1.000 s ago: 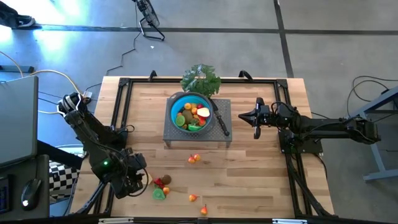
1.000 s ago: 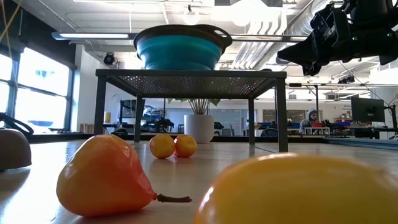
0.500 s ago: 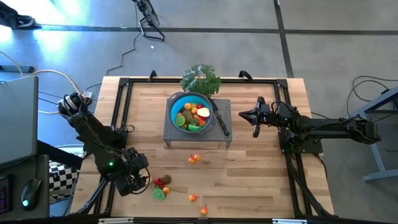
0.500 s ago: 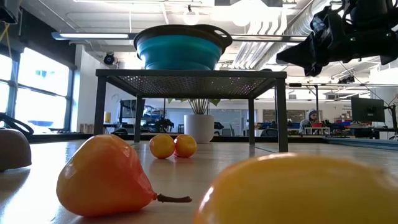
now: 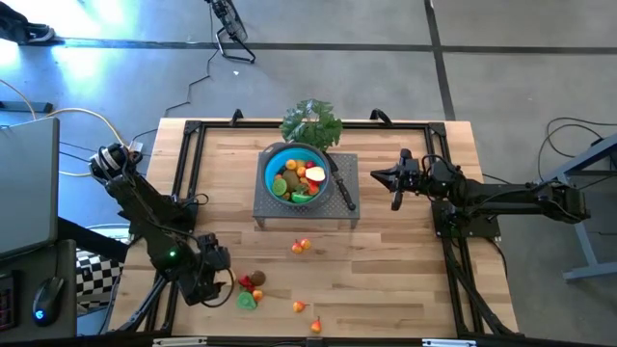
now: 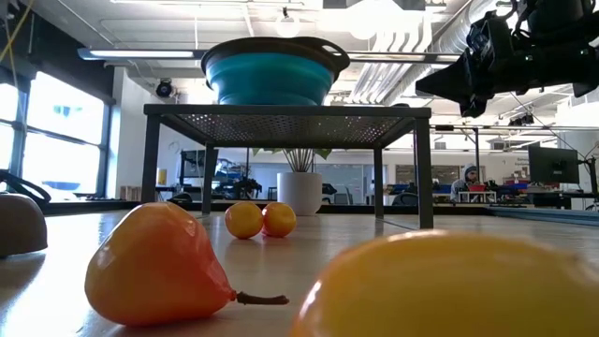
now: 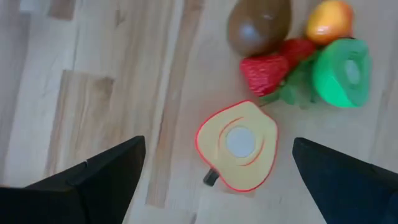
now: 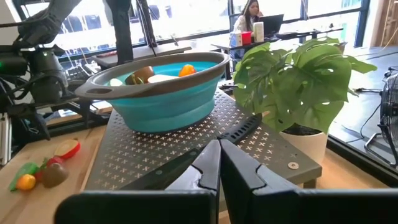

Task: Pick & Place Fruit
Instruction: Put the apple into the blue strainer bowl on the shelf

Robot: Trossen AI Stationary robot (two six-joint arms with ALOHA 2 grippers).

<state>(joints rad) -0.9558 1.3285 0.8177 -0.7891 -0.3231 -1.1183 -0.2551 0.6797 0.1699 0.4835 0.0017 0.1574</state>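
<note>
Left gripper (image 5: 214, 280): fingers spread wide, empty, poised directly above the apple slice (image 7: 237, 144), apparently lining up a pick.
Apple slice: flat on the wood, cut face up, just beside the strawberry (image 7: 266, 70), kiwi half (image 7: 341, 73) and brown fruit (image 7: 259, 23).
Right gripper (image 5: 393, 180): fingers pressed together, empty, waiting beside the mesh stand (image 5: 273, 211).
Blue bowl (image 5: 273, 160): raised on the stand, already holding fruit.
Clearance: bare planks on the slice's far side from the cluster; the table's front edge is near.

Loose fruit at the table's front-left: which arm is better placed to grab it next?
Left. Its open end effector hangs right over the apple slice; the right end effector, shut, sits beside the rack.
</note>
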